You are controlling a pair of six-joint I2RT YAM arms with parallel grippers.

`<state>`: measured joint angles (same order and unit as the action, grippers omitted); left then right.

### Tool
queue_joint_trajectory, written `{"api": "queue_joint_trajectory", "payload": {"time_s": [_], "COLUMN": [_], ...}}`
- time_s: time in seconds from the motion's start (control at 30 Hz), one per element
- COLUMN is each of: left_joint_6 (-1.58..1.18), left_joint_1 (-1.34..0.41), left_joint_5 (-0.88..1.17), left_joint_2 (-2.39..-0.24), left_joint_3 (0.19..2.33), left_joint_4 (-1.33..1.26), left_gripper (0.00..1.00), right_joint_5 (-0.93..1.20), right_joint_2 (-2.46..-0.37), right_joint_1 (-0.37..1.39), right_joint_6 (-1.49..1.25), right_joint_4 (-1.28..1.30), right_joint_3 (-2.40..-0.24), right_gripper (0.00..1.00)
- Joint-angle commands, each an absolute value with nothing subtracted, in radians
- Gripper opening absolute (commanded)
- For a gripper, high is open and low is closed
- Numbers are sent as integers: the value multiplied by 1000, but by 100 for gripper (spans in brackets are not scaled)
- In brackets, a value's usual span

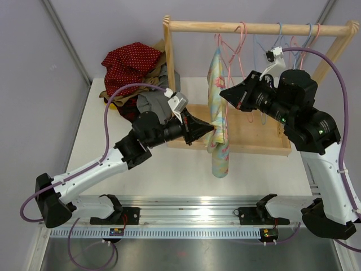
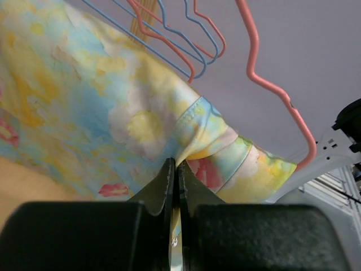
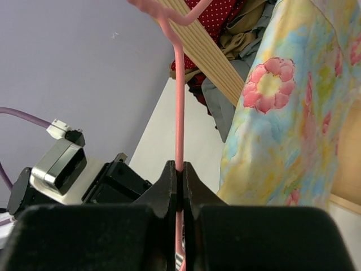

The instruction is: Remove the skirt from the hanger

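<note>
The skirt (image 1: 218,116), pastel yellow and blue with pink flowers, hangs from a pink hanger (image 1: 224,48) on the wooden rail. My left gripper (image 1: 210,131) comes at it from the left and is shut on a fold of the skirt (image 2: 113,107) near its waistband, fabric pinched between the tips (image 2: 175,167). My right gripper (image 1: 225,94) is to the right of the skirt, shut on the thin pink hanger wire (image 3: 179,101), which runs up from between its tips (image 3: 178,167). The skirt (image 3: 293,124) hangs just left of that wire.
The wooden rack (image 1: 259,27) stands on a wooden base (image 1: 256,148) at the back right. Several empty blue and pink hangers (image 1: 293,45) hang on the rail behind my right arm. A pile of clothes (image 1: 134,70), with red dotted fabric on top, lies at the back left.
</note>
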<state>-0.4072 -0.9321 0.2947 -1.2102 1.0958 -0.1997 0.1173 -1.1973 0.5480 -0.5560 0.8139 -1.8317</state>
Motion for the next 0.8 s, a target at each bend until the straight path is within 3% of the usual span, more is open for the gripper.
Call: {"api": "queue_joint_trajectory", "payload": {"time_s": [0.0,0.43,0.63,0.77], "left_joint_6": [-431,-615,-708,-738], "left_joint_1": [-946,-1190,-1428,-1555], "left_joint_5": [299,-63,-282,-414], "left_joint_2": [-1190,-1011,-1055,-1029], "left_joint_3": [1046,338,279,375], "left_joint_4": [-316,-423,-327,-197], "left_gripper": [0,0,0,0], "right_joint_5": [103,74,67,64], "right_joint_2": [-1150,-1230,-1291,-1295], "right_joint_1": [558,558,558,560], "right_joint_6": [-558,-503,-482,-476], "right_joint_4": [747,833,868,887], "right_joint_3": [-1865,-2103,-2230,-2241], "right_gripper": [0,0,0,0]}}
